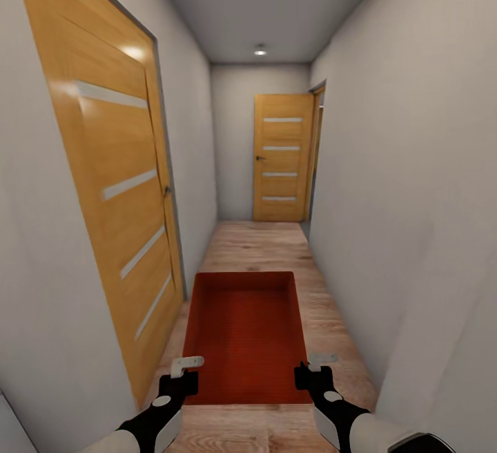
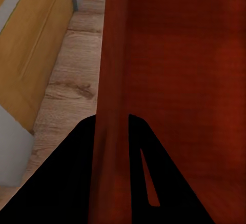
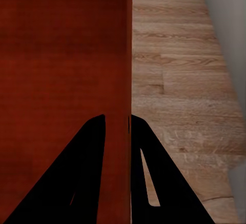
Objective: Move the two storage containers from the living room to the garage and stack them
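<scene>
Orange-red bin (image 1: 245,332) is hanging between both grippers above the plank floor (image 1: 262,246) of a narrow hallway. Left gripper (image 1: 183,369) is clamping the bin's left wall; its fingers (image 2: 72,172) are straddling that wall. Right gripper (image 1: 316,364) is clamping the bin's right wall likewise. Wooden door (image 1: 114,184) is standing left of the bin, a second door (image 1: 281,157) far beyond it.

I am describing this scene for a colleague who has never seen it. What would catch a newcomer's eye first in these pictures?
The orange-red storage container stands out, held low and central in a narrow hallway, with the left gripper and right gripper each clamped on a side wall. A tall wooden door runs along the left wall, and another door stands open at the far end.
</scene>
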Robot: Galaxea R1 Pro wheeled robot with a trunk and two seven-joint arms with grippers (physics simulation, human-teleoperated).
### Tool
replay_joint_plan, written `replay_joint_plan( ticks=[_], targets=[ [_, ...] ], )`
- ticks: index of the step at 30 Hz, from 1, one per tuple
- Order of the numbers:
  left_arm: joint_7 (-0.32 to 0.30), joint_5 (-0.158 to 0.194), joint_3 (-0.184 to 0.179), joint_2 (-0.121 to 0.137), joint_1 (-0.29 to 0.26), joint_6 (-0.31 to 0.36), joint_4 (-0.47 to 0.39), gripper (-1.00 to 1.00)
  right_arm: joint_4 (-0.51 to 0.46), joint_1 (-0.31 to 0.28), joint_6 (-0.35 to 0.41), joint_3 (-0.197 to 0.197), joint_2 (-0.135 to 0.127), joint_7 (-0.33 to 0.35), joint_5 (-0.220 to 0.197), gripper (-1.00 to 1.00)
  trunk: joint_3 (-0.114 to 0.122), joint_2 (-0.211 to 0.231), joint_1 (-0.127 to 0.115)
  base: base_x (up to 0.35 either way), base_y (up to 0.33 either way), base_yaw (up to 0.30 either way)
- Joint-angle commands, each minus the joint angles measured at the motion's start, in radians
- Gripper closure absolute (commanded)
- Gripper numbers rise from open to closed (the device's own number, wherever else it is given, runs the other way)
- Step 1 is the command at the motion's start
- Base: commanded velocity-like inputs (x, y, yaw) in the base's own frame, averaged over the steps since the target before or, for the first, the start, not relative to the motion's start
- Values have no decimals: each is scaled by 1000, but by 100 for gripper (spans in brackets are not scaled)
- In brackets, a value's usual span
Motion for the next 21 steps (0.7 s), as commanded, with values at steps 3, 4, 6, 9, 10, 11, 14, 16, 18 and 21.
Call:
replay_joint_plan(
  ticks=[3,4,6,9,10,11,14,16,18,21],
  targets=[
    [11,-3,24,14,-1,-3,-2,100,0,-1,0,-69,1,2,14,100,-1,-1,1,322,0,0],
    [11,-3,24,14,-1,-3,-2,100,0,-1,0,-69,1,2,15,100,-1,-1,1,322,0,0],
    [11,-3,24,14,-1,-3,-2,100,0,-1,0,-69,1,2,14,100,-1,-1,1,322,0,0],
    [11,-2,24,14,-1,-2,-2,100,1,-1,0,-69,1,2,14,100,-1,-1,1,322,0,0],
    [11,-2,24,14,-1,-2,-2,100,1,-1,0,-69,1,2,14,100,-1,-1,1,322,0,0],
    [11,-2,24,14,-1,-2,-2,100,0,-1,0,-69,1,2,14,100,-1,-1,1,322,0,0],
    [11,-3,24,14,-1,-2,-2,100,1,-1,0,-69,1,2,14,100,-1,-1,1,322,0,0],
    [11,-2,24,14,-1,-2,-2,100,0,-1,0,-69,1,2,14,100,-1,-1,1,322,0,0],
    [11,-2,24,14,-1,-2,-2,100,1,-1,0,-69,1,2,15,100,-1,-1,1,322,0,0],
    [11,-2,24,14,-1,-2,-2,100,1,-1,0,-69,1,2,15,100,-1,-1,1,322,0,0]
  ],
)
